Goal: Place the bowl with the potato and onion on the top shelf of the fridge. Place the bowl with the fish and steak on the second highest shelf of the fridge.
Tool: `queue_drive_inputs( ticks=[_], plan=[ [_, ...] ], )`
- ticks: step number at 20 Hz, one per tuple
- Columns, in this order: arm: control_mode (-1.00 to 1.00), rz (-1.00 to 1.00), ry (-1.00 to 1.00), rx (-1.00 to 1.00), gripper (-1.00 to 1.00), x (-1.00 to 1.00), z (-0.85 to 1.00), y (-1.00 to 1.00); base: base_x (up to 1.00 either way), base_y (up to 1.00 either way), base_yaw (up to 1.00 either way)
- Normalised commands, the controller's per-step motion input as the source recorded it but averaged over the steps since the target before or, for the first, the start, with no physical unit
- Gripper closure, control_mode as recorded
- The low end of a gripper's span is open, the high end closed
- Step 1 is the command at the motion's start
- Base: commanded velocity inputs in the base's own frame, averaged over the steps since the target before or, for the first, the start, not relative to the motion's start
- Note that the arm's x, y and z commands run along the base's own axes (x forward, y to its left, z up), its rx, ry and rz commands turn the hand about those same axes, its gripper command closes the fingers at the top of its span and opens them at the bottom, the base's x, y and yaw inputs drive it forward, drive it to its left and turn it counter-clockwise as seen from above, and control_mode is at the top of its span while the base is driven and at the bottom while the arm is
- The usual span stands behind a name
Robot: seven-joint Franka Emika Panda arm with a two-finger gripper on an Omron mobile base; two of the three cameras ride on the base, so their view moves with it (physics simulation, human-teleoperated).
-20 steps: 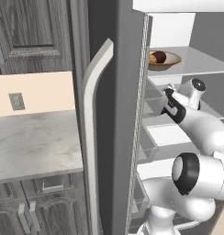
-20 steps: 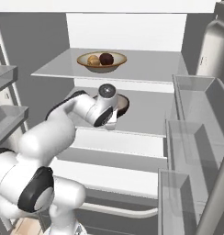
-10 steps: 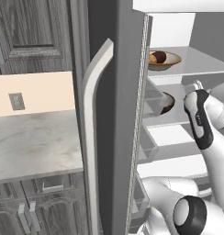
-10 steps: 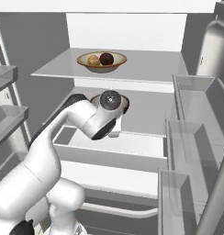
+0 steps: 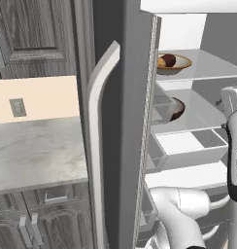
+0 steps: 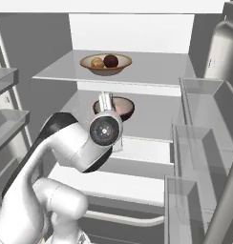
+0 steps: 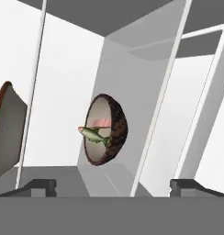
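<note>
Dark fingers (image 7: 40, 185) wide apart, empty

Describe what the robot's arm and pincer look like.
The arm is glossy white with rounded, bulbous links and black bands at the joints. One joint ends in a round dark grey cap with a small centre dot. The pincer has two small, blocky dark grey fingertips. No cables are visible, but one black band has small white markings.
</note>
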Motion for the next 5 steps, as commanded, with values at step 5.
queue_drive_inputs(
  ticks=[5],
  plan=[
    [-1.0,0.05,-0.06,-0.11,-1.0,-0.74,0.63,0.18,0.0,0.0,0.0]
  ],
)
